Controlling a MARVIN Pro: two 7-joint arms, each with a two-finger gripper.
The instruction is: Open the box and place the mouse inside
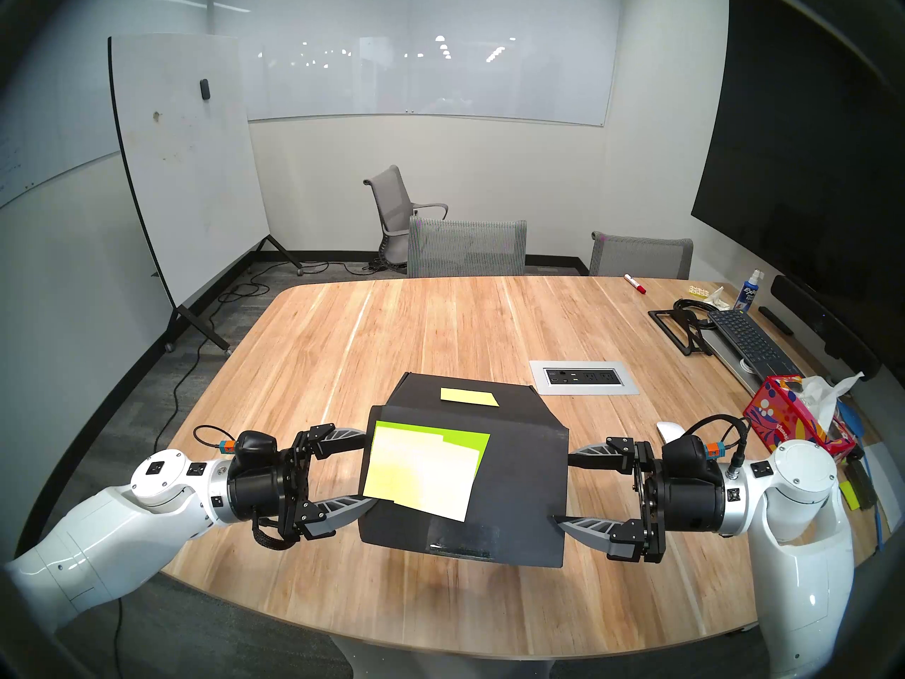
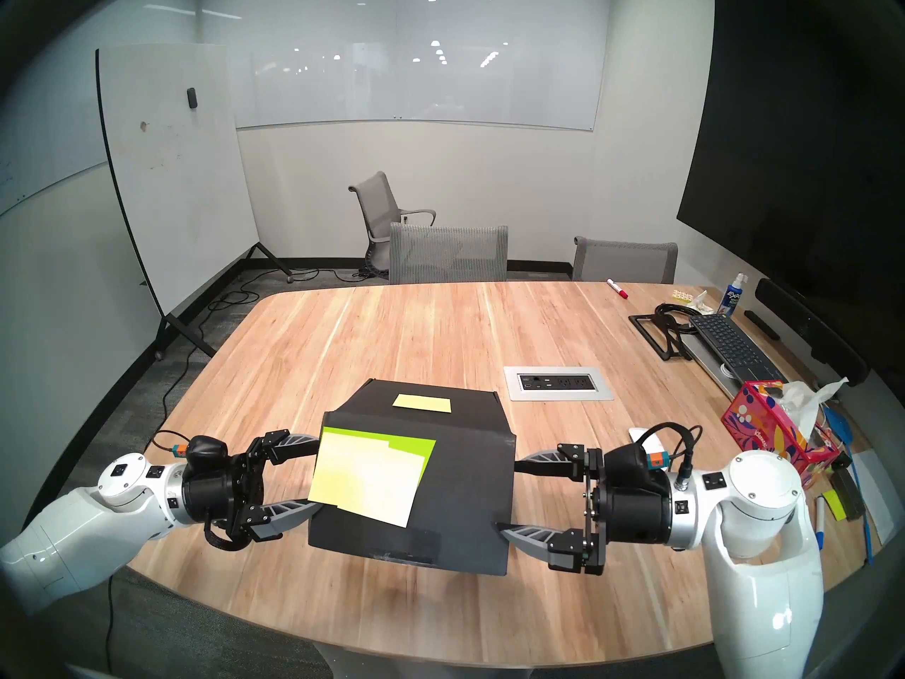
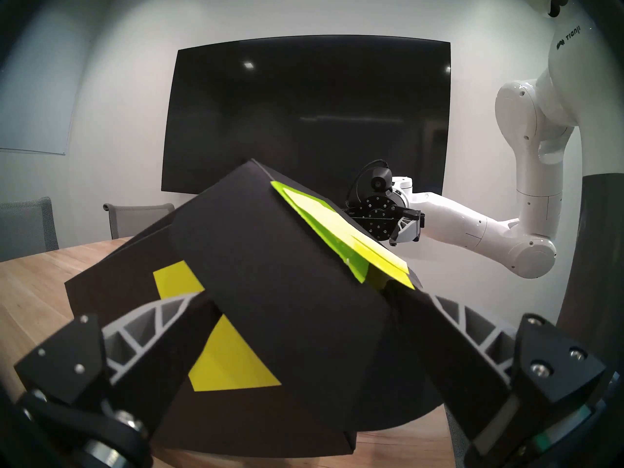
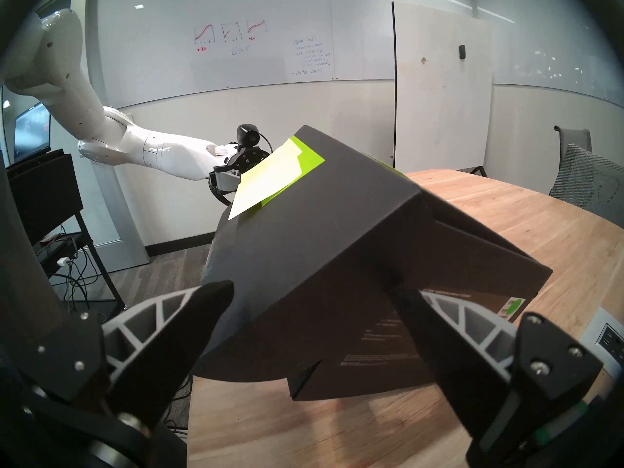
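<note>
The black box (image 1: 519, 467) stands mid-table near the front edge, its flap lid raised at a slant with pale and neon yellow-green notes (image 1: 421, 467) on it. My left gripper (image 1: 367, 467) is open at the lid's left side, the lid's side flap (image 3: 270, 288) lying between its spread fingers. Opposite it, my right gripper (image 1: 563, 489) is open, and its fingers straddle the lid's right side flap (image 4: 320, 271). Just behind my right wrist, part of the white mouse (image 1: 668, 430) shows on the table.
A pink-and-blue tissue box (image 1: 793, 418) stands at the right edge among pens and notes. A power outlet plate (image 1: 583, 376) is set into the table behind the box. A keyboard (image 1: 749, 342), a stand and a red marker (image 1: 635, 283) lie far right. Chairs (image 1: 465, 247) line the far side.
</note>
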